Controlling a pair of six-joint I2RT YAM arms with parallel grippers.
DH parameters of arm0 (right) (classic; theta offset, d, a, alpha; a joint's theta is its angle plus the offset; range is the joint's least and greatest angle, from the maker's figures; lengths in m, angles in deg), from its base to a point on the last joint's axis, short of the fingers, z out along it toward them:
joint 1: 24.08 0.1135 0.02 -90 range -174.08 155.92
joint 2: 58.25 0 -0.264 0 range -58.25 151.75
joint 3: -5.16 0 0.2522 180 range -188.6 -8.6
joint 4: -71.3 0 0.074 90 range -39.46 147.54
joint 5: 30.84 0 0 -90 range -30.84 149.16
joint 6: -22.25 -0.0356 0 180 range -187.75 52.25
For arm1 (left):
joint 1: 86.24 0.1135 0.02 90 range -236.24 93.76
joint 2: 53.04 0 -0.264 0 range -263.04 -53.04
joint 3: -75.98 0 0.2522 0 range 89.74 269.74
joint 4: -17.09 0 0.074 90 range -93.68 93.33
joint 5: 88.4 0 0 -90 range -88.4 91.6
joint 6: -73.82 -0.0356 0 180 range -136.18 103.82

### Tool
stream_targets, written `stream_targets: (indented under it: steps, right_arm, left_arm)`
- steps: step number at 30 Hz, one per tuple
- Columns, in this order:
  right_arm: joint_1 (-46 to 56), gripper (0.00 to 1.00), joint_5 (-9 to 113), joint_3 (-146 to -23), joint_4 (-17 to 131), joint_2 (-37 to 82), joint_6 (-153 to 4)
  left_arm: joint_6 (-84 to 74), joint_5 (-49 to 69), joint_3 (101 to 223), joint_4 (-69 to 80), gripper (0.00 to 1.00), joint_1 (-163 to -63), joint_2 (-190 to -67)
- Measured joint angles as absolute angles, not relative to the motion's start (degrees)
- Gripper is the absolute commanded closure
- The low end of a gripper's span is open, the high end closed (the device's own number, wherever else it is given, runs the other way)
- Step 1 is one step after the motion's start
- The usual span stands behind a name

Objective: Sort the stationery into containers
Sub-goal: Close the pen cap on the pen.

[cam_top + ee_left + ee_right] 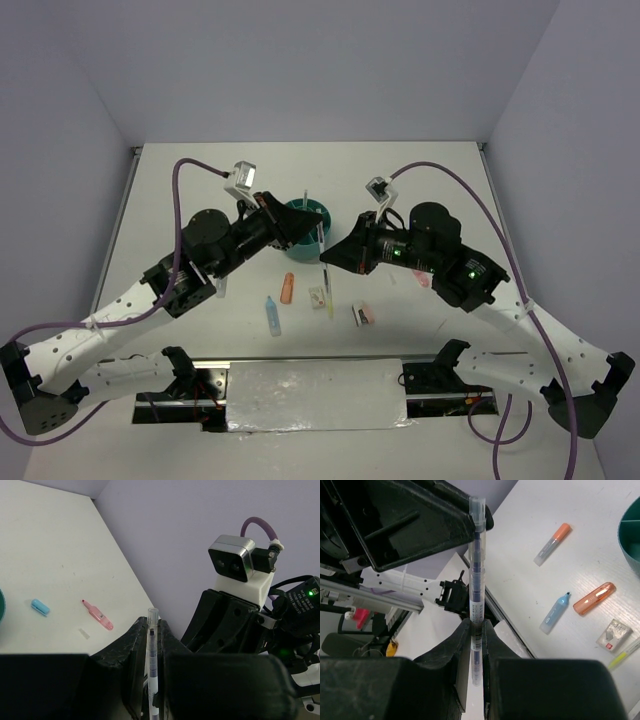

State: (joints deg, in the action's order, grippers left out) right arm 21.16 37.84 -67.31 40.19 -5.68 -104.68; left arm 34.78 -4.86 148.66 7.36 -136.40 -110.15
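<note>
Surface (pixel 200 180): white, grey walls on three sides.

Loose items on the near-middle strip, all lying flat:
- orange marker (pixel 288 288)
- light-blue marker (pixel 272 315)
- small white piece (pixel 318 296), just beside the yellow pencil (pixel 330 305)
- pink-and-white piece (pixel 362 315)

On the right side are a pink marker (pixel 99 617) and a blue cap (pixel 40 606). From above, the right arm largely covers them.

Teal bowl (pixel 308 212): far of centre. The left arm's wrist crowds its left rim and hides part of it. A second thin pen (pixel 305 198) stands in it.

Both arms meet just near-right of the bowl. The right wrist camera (pixel 235 562) sits close above the left fingers (pixel 145 640).

Pen (pixel 476 570): held off the surface between the two arms. The left fingers are narrow and clamp it near its clear end. The right fingers (pixel 467 640) are narrow and clamp the barrel further down. It is slim, with a clear barrel, a dark core and printed bands.
</note>
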Motion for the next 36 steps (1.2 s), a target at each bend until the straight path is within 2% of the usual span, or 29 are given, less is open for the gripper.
stream_targets:
  steps: [4,9,12,13,16,23,25,26,29,30,32,36]
  right_arm:
    - [20.8,1.0,38.5,-69.1,39.4,-4.6,-104.2]
    - [20.5,1.0,38.4,-72.3,38.6,-2.9,-102.7]
    - [20.5,1.0,38.3,-73.6,38.5,-2.7,-99.7]
    - [20.5,1.0,38.3,-74.0,38.2,-2.7,-98.5]
    - [20.3,1.0,38.4,-77.3,37.0,-1.5,-94.9]
    - [20.0,1.0,36.5,-79.6,37.3,-0.4,-89.9]
    - [20.0,1.0,35.8,-79.6,37.3,-0.3,-89.2]
    - [20.0,1.0,35.7,-79.5,37.3,-0.3,-88.8]
    - [19.8,1.0,34.5,-79.4,37.8,-0.2,-88.2]
    - [19.8,1.0,34.2,-79.4,38.1,-0.2,-88.1]
    - [19.6,0.99,33.5,-79.3,38.9,-0.3,-87.9]
    - [19.4,0.68,32.5,-79.0,40.9,-0.4,-87.7]
  left_arm:
    - [34.9,-4.5,148.2,8.4,1.0,-136.4,-110.0]
    - [34.7,-4.0,147.5,11.5,0.89,-136.2,-109.5]
    - [34.0,-3.5,147.5,13.3,0.76,-136.1,-109.2]
    - [33.5,-3.2,147.5,13.6,0.68,-136.1,-109.1]
    - [32.5,-1.5,147.9,12.0,0.6,-136.3,-108.6]
    - [30.4,0.3,149.6,7.5,0.55,-136.6,-108.2]
    - [30.3,0.3,150.1,6.7,0.78,-136.6,-108.2]
    - [30.3,0.7,150.4,6.6,0.85,-136.6,-108.2]
    - [28.8,1.1,151.5,5.2,0.88,-136.9,-108.3]
    - [28.6,1.2,151.9,4.8,0.95,-136.9,-108.4]
    - [27.6,1.8,152.6,4.3,1.0,-136.9,-108.5]
    - [26.3,3.1,154.2,3.8,1.0,-136.8,-109.1]
